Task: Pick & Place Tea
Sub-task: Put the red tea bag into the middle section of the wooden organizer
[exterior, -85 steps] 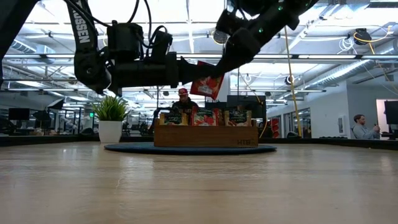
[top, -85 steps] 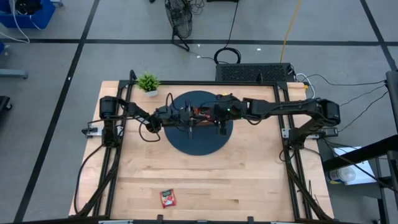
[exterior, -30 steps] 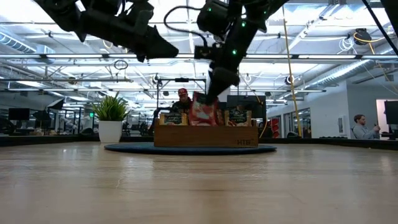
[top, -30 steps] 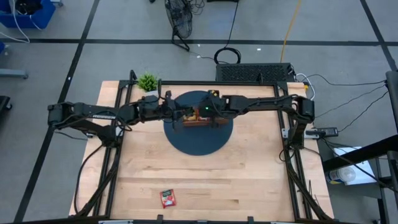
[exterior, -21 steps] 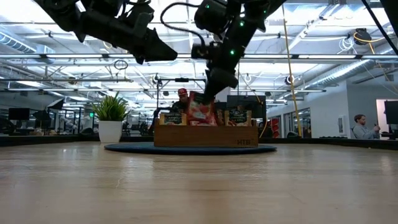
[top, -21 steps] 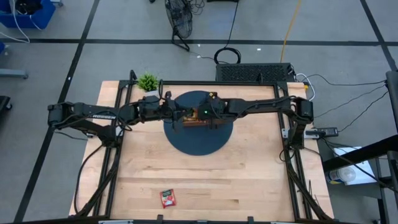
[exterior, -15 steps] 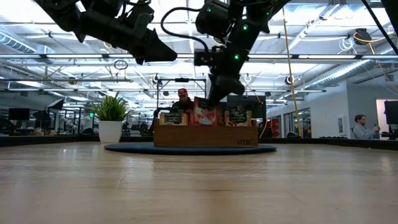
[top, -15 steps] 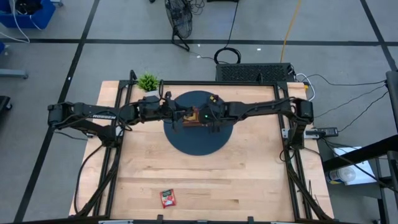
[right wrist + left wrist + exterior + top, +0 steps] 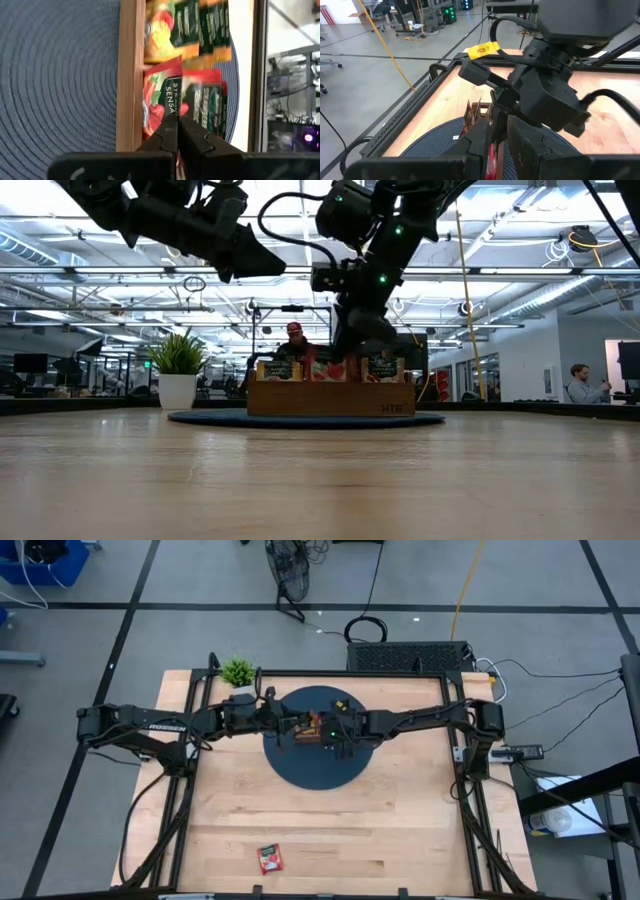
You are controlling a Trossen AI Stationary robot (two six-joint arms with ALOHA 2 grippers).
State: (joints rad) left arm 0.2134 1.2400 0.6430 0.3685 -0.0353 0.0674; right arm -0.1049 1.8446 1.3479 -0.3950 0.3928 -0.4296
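The wooden table [image 9: 400, 820] carries a round dark blue mat [image 9: 300, 772] toward its far side, with a small potted plant [image 9: 238, 673] at the far left. On the mat stands the brown wooden tray [image 9: 330, 398], largely covered from above by the two arms that meet over it. In the low view only the sachet tops show above its front wall: dark-labelled ones at left and right, red ones in the middle.

The right end effector [image 9: 177, 131] is down in the tray's middle compartment, its fingers pressed together on a red strawberry sachet [image 9: 161, 95] that stands among the other red sachets [image 9: 207, 102] there. The neighbouring compartment holds orange sachets [image 9: 187, 32]; the tray's third compartment is cut off in this view.

The left end effector [image 9: 497, 145] hovers above the tray's left part, its fingers slightly apart. A red strip shows between them, but whether it is gripped or merely lies behind them cannot be told.

One red sachet [image 9: 270, 858] lies alone on the near part of the table, well apart from the tray.

A person [image 9: 293, 340] shows behind the tray, mostly hidden by it.
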